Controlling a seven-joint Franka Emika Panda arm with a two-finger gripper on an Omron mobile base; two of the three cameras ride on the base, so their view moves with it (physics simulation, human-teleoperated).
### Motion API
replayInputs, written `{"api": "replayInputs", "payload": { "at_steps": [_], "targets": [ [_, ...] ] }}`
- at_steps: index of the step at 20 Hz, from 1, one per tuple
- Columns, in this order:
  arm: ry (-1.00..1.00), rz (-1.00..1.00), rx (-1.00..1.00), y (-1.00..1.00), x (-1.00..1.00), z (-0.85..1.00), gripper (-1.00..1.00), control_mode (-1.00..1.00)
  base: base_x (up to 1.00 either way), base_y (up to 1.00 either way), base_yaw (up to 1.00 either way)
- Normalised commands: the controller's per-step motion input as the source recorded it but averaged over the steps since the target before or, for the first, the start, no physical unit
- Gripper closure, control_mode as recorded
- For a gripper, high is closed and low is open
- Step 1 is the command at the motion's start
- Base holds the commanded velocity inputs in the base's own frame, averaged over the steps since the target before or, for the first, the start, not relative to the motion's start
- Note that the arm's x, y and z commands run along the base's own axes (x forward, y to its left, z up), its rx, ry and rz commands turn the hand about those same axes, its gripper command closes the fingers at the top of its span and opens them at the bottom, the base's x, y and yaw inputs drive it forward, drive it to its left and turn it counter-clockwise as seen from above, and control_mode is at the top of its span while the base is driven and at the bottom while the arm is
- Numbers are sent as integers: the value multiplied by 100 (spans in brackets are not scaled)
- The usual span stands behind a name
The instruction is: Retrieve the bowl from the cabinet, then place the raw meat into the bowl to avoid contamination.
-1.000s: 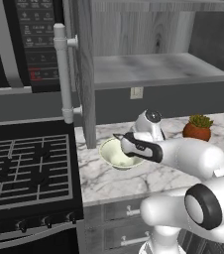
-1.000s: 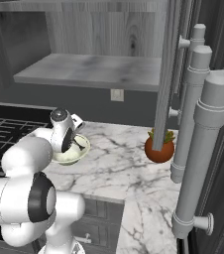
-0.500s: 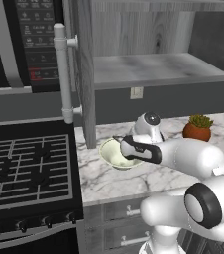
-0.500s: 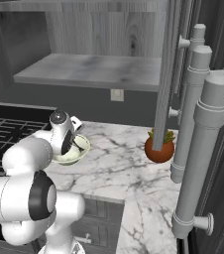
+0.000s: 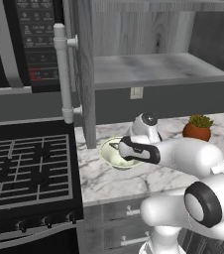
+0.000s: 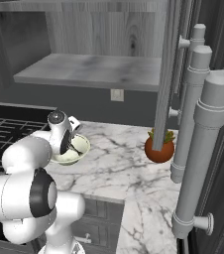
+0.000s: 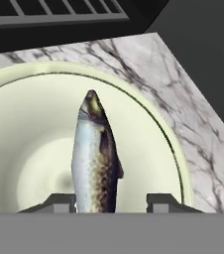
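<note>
The cream-white bowl stands on the marble counter beside the stove. In the hand view the raw meat, a slender silver fish with a dark spotted flank, lies lengthwise inside the bowl, close to the left fingertip. My gripper hovers just over the bowl, pointing down into it, and is open: its fingers stand wider apart than the fish. The grey cabinet above has its doors open and its shelf bare.
The open cabinet door with its pale bar handle hangs over the counter's left end. An orange-brown plant pot stands to the right. The black stove and microwave are to the left. Another door's handles rise at the right.
</note>
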Motion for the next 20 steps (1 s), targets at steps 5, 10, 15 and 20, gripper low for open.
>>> {"api": "replayInputs", "payload": {
  "at_steps": [5, 10, 15, 20],
  "targets": [
    [0, -1, 0, 3, 0, 1, -100, -100, 0, 0, 0],
    [0, -4, 0, 0, -3, 15, -100, -100, 0, 0, 0],
    [0, -9, 1, 0, -46, 37, -100, -100, 0, 0, 0],
    [0, -11, 3, -7, -72, 30, -100, -100, 0, 0, 0]
  ]
}}
